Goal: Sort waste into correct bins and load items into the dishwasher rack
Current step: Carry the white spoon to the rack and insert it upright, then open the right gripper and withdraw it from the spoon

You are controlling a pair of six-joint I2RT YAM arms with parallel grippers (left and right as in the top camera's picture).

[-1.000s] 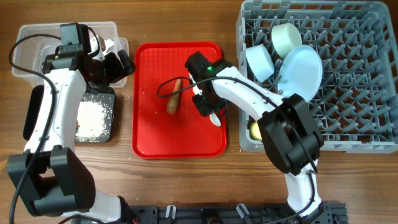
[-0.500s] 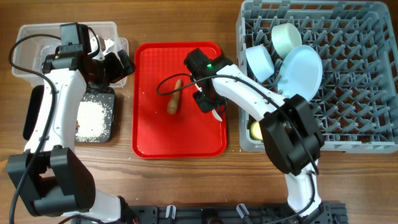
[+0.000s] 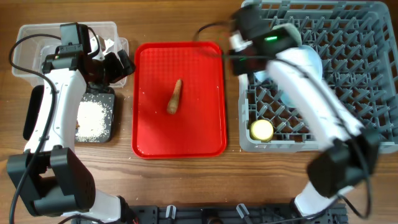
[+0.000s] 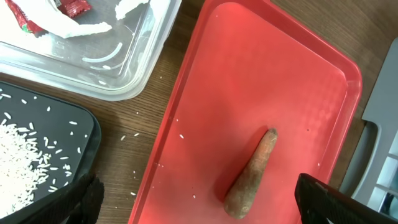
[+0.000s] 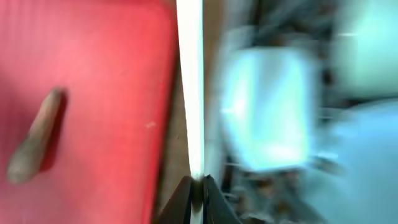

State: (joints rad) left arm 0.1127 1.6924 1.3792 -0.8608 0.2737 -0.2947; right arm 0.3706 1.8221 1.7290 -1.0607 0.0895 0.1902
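Observation:
The orange-brown carrot-like stick (image 3: 175, 96) lies alone on the flat red tray (image 3: 205, 137); it also shows in the left wrist view (image 4: 252, 174). My left gripper (image 3: 121, 67) is open and empty, between the clear tub (image 3: 31, 43) and the red tray. The tub holds the red-and-white wrapper (image 4: 71, 7). The black tray (image 3: 107, 134) holds white rice (image 3: 93, 118). My right gripper (image 5: 198, 186) is shut on the white spoon (image 5: 189, 93), at the grey rack's (image 3: 348, 124) left edge, blurred. The light blue bowl (image 5: 267, 112) and yellow cup (image 3: 261, 129) sit in the rack.
A few rice grains lie on the wood and on the red tray near the black tray (image 4: 87, 134). The rack's upright pegs stand close under my right arm. The pale green bowl (image 5: 367, 43) and pale plate (image 5: 367, 162) stand in the rack beyond the blue bowl.
My right gripper has lifted the white spoon off the red tray and swung right and back to the rack's left edge. The left arm and the carrot stick have not moved.

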